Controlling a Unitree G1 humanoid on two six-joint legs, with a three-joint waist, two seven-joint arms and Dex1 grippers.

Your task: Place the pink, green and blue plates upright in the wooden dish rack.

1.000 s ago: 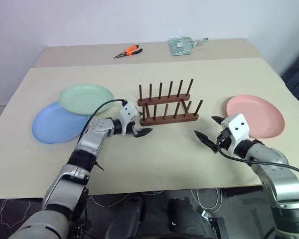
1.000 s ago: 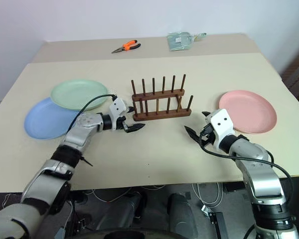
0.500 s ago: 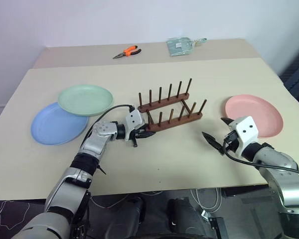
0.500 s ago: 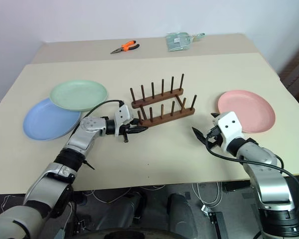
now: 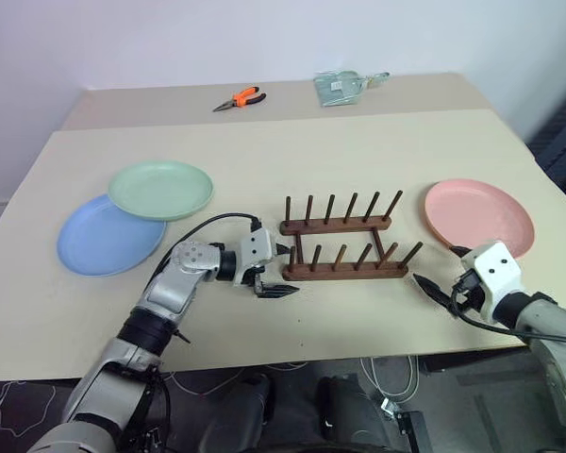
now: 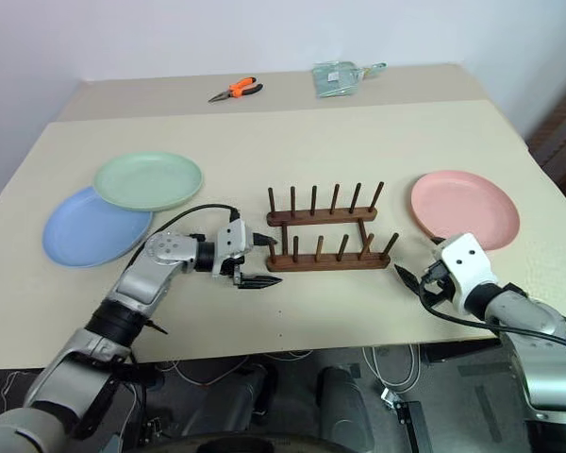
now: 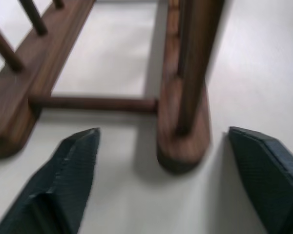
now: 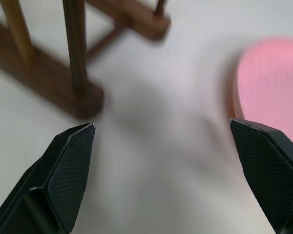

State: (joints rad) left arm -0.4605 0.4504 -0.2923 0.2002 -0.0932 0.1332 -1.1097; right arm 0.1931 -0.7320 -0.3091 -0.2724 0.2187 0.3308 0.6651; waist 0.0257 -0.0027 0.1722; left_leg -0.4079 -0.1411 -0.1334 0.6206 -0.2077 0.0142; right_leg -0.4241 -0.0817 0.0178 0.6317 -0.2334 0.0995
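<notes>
From the head views, no plate is yet racked: the wooden dish rack (image 5: 347,245) stands empty, the pink plate (image 5: 478,216) just right of it, the green plate (image 5: 160,189) overlapping the blue plate (image 5: 106,234) well left. In the left wrist view, the left gripper (image 7: 176,183) is spread before a rack bar's end, untouched. In the right wrist view, the right gripper (image 8: 180,173) gapes between rack and pink plate

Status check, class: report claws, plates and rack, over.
Both claws open, left claw and right claw flanking empty wooden dish rack. Pink plate, green plate, blue plate flat on table.
</notes>
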